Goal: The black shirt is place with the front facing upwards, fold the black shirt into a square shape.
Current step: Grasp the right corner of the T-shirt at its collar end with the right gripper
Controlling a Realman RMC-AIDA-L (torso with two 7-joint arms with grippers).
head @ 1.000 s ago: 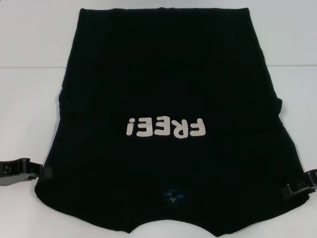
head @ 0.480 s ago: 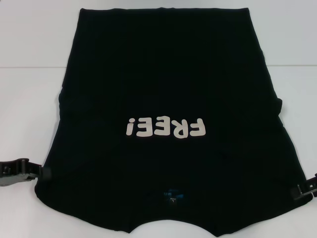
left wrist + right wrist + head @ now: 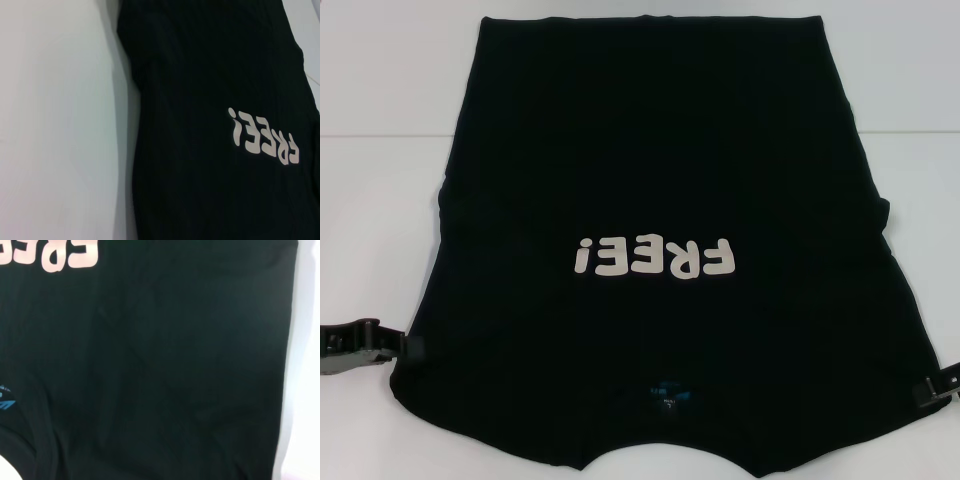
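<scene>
So the left gripper is sitting low on the white desk with its fingertips on the left edge of the black shirt, right by the sleeve area near the robot. I honestly can't tell whether it's released or clenched from here. The shirt itself is lying flat across the middle of the desk, front up, with the neck end toward the robot and the hem at the far side. The white "FREE!" lettering is reading upside down in the head view, and the small blue neck label is showing just below it by the collar. Both long sides are looking folded inward. Over on the right, the right gripper is poking in at the shirt's right edge, mostly out of view, so can't tell its state either.
</scene>
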